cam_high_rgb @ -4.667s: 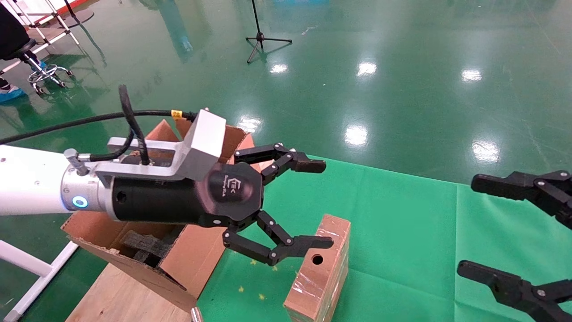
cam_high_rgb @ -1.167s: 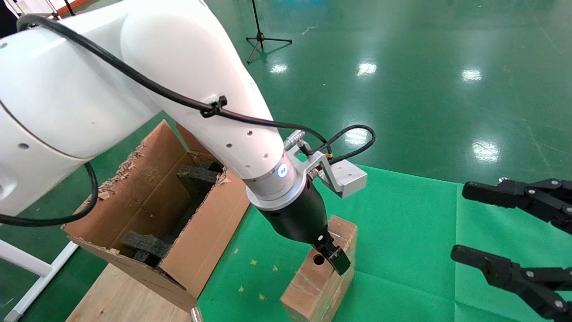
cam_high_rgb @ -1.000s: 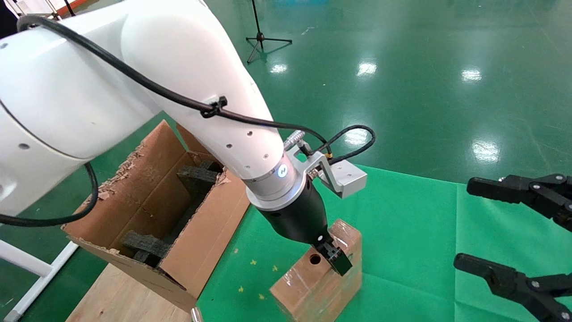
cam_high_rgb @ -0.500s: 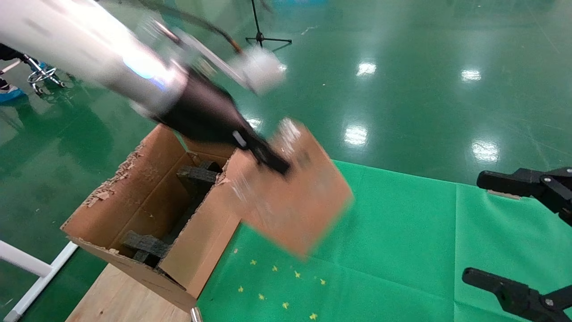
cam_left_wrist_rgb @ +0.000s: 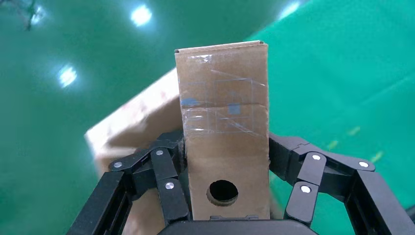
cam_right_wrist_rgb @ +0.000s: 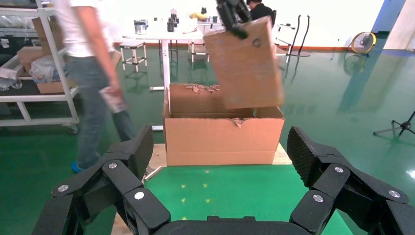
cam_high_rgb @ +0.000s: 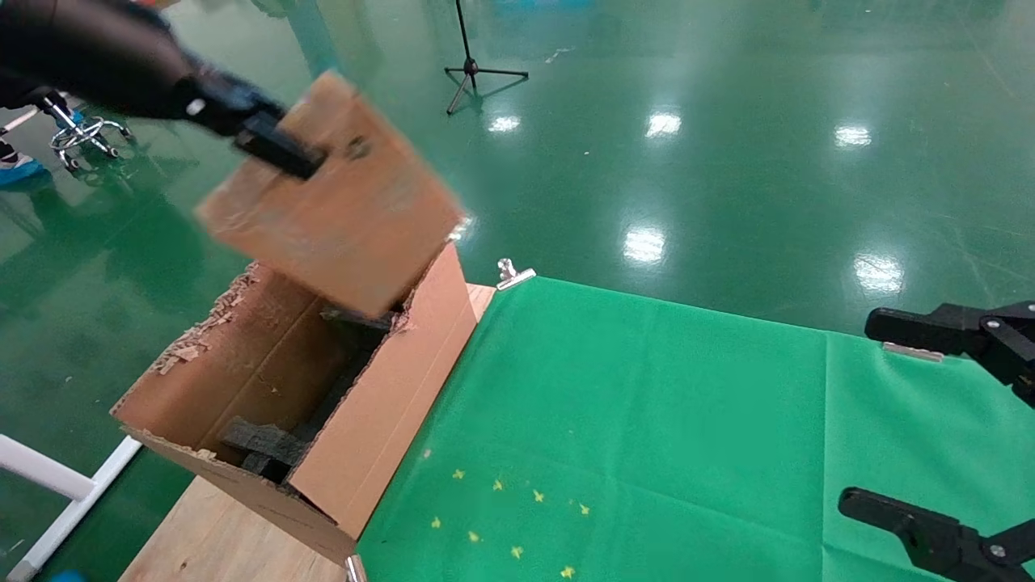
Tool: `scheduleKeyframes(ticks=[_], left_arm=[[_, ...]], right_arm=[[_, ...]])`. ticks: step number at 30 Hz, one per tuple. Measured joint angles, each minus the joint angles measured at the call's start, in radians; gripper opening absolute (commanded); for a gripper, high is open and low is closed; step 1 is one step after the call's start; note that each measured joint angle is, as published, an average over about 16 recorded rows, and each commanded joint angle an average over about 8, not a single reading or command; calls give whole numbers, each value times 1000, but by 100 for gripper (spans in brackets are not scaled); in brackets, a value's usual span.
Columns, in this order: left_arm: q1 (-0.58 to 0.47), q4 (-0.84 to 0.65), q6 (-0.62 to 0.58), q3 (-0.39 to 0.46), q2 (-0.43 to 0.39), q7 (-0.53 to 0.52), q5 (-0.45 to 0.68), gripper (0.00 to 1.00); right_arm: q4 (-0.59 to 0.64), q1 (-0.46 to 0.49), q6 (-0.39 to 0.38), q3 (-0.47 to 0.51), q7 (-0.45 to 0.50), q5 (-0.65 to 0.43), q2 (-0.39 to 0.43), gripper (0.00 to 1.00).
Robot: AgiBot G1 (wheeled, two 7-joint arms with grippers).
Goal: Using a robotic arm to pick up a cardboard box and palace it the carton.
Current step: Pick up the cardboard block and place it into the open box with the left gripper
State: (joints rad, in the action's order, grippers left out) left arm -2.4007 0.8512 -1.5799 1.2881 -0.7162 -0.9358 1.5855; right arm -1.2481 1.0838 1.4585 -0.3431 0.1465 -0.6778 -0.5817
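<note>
The left gripper (cam_high_rgb: 279, 149) clamps the cardboard box (cam_high_rgb: 335, 202) above the carton (cam_high_rgb: 380, 404), seemingly tilted; it should level it, then lower between the foam blocks (cam_high_rgb: 263, 443). The right gripper (cam_high_rgb: 946, 428) idles, spread.

One small cardboard box (cam_high_rgb: 340, 210). One large carton (cam_high_rgb: 323, 404), with two dark foam blocks (cam_high_rgb: 263, 444) showing inside. Two tools: the left tool (cam_high_rgb: 275, 149) and the right tool (cam_high_rgb: 962, 428). One tabletop (cam_high_rgb: 687, 420). Two people (cam_right_wrist_rgb: 93, 73) behind.
</note>
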Motion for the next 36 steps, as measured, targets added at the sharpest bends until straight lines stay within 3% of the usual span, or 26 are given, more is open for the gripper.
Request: scheduleKeyframes(ticks=[6, 13, 24, 36], left_arm=[[3, -181, 31, 79, 0, 156, 48, 0], [69, -405, 118, 135, -41, 253, 101, 0], [209, -666, 311, 159, -136, 311, 136, 0], [341, -780, 511, 141, -186, 331, 113, 0]], right_arm=[[0, 0, 0, 0, 0, 0, 0, 100], [0, 0, 0, 0, 0, 0, 0, 100], [0, 0, 0, 0, 0, 0, 0, 100], [0, 0, 0, 0, 0, 0, 0, 100]])
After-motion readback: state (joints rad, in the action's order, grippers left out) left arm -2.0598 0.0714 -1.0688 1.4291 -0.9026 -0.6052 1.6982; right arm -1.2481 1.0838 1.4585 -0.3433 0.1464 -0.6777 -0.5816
